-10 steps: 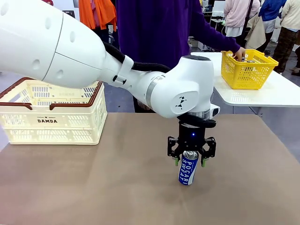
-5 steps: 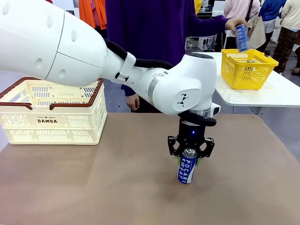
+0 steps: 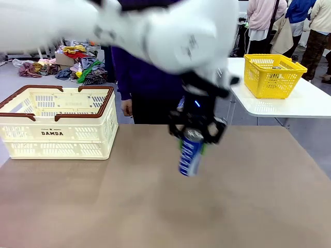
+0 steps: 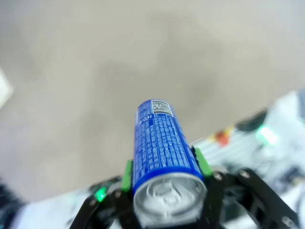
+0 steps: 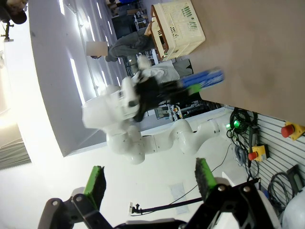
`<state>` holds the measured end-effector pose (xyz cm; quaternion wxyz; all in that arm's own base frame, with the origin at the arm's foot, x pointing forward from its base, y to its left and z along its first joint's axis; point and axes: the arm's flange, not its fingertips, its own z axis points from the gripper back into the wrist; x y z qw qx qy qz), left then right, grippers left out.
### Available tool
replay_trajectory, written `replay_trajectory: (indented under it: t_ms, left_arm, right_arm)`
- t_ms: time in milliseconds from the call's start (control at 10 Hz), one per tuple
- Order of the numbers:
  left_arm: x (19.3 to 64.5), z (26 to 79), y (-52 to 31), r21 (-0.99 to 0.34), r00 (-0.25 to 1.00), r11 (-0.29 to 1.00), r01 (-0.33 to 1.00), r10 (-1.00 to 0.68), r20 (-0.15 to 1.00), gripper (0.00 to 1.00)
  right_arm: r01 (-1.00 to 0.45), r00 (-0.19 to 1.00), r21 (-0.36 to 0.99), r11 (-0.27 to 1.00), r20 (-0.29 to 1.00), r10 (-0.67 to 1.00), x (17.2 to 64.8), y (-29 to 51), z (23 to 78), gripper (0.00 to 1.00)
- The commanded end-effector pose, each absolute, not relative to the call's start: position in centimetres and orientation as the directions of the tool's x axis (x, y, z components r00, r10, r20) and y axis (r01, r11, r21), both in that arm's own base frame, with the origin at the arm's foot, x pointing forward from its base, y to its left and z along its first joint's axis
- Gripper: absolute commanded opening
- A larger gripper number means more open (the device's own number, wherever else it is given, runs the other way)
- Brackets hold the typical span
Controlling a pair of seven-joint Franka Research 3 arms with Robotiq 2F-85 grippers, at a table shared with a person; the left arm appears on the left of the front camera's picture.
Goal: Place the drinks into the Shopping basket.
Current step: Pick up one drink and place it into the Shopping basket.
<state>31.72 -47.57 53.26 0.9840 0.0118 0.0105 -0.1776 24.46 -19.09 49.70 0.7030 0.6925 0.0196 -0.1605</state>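
Note:
A blue drink can (image 3: 190,154) with a silver top hangs tilted above the brown table (image 3: 103,206), right of the middle. My left gripper (image 3: 195,135) is shut on its upper part, and the arm is blurred with motion. In the left wrist view the can (image 4: 159,138) sits between the green pads (image 4: 201,162) of that gripper (image 4: 164,168). The cream Shopping basket (image 3: 57,124) with a reddish-brown rim stands at the table's left. My right gripper (image 5: 150,181) is open and holds nothing; beyond it are the can (image 5: 205,78) and the Shopping basket (image 5: 177,24).
A person in a purple top (image 3: 139,77) stands behind the table's far edge, one hand (image 3: 126,107) hanging down. A yellow basket (image 3: 274,76) rests on a white side table (image 3: 289,106) at the right. Other people stand farther back.
My left gripper shut on the blue can, then lifted it off the table and carried it left and farther back. The person's hand with another can over the yellow basket has gone.

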Motion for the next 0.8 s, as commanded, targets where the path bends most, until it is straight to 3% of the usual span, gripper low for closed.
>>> replay_trajectory:
  t_ms: [0,200,400,700]
  left_arm:
    - [30.8,60.1,-39.2,0.040,0.919,0.918,0.394,-0.392,-0.046,0.00]
    - [28.7,65.2,-31.3,-0.006,0.975,0.978,0.211,-0.210,0.069,0.00]
    - [26.6,67.1,-24.8,-0.075,0.988,0.997,0.016,-0.004,0.155,0.00]
    - [22.2,66.0,-14.2,-0.236,0.914,0.931,-0.277,0.331,0.235,0.00]
  right_arm:
    - [0.244,0.949,0.970,-0.013,-0.242,-0.201,24.4,-19.1,50.0,1.00]
    - [0.244,0.949,0.970,-0.013,-0.242,-0.201,24.4,-19.1,50.0,1.00]
    - [0.244,0.949,0.970,-0.013,-0.242,-0.201,24.4,-19.1,50.0,1.00]
    - [0.244,0.949,0.970,-0.013,-0.242,-0.201,24.4,-19.1,50.0,1.00]
